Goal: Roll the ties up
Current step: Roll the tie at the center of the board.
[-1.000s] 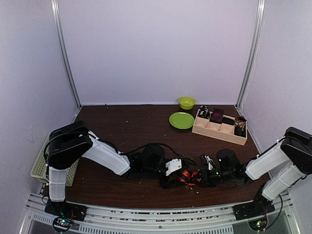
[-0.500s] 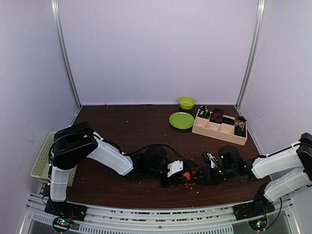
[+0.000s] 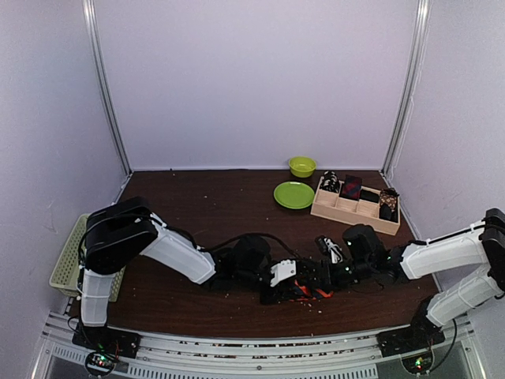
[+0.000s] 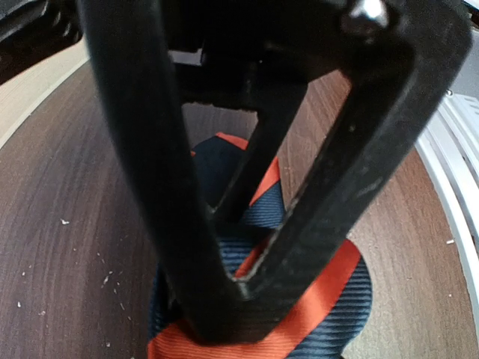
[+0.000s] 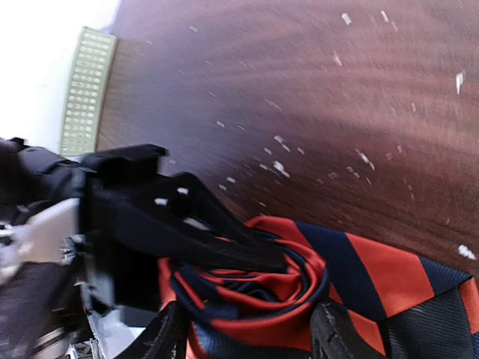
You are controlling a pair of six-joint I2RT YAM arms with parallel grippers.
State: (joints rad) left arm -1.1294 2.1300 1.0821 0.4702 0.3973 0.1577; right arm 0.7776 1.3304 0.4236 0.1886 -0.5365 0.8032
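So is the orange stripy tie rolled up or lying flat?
Rolled up, mostly. In the right wrist view the tie curls in a spiral, and the left gripper pinches that coil. One flat end trails off.

Dark brown wooden table (image 3: 197, 207), flecked with pale crumbs (image 5: 283, 166). A rolled orange-red and navy striped tie (image 3: 304, 289) lies near the front edge. At back right sit a green plate (image 3: 293, 195), a green bowl (image 3: 301, 166) and a wooden tray (image 3: 351, 215).

tie (image 4: 329, 299): finely ribbed woven cloth, slight sheen; table (image 5: 337, 112) under tie: dark wood grain, smooth, crumb-speckled; left gripper (image 4: 215, 314) on tie: matt black plastic.
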